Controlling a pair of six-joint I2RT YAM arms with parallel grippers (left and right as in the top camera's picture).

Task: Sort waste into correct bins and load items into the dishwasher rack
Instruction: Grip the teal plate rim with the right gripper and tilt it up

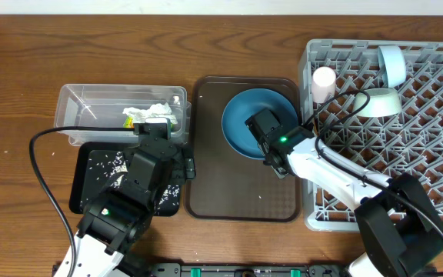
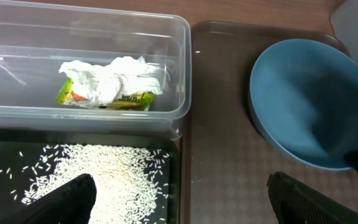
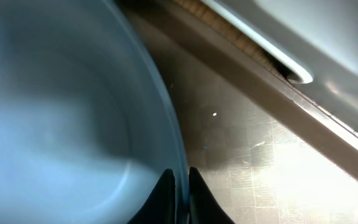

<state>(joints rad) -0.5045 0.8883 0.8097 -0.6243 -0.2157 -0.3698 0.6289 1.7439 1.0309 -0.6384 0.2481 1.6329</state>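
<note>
right hand: pinched tight on the rim of the dark-blue plate, one finger inside the rim and one outside
dark-blue plate: lies on the brown serving tray, in its far half, towards the side nearest the dishwasher rack
left hand: spread wide with nothing in it, hanging over the black tray and the near edge of the serving tray
clear tub: on the bench left of the serving tray; the crumpled napkin lies in it with the yellow-green wrapper partly under it
black tray: just in front of the tub, touching or nearly so; rice grains are scattered over its floor
rack: right of the serving tray, close beside it; holds the white-pink cup at its far-left corner, the light-blue bowl on edge, and the pale-green bowl tilted among the pegs
in the way: the rack's grey side wall rises close beside the gripped rim; the right arm lies across the rack's front corner
</note>
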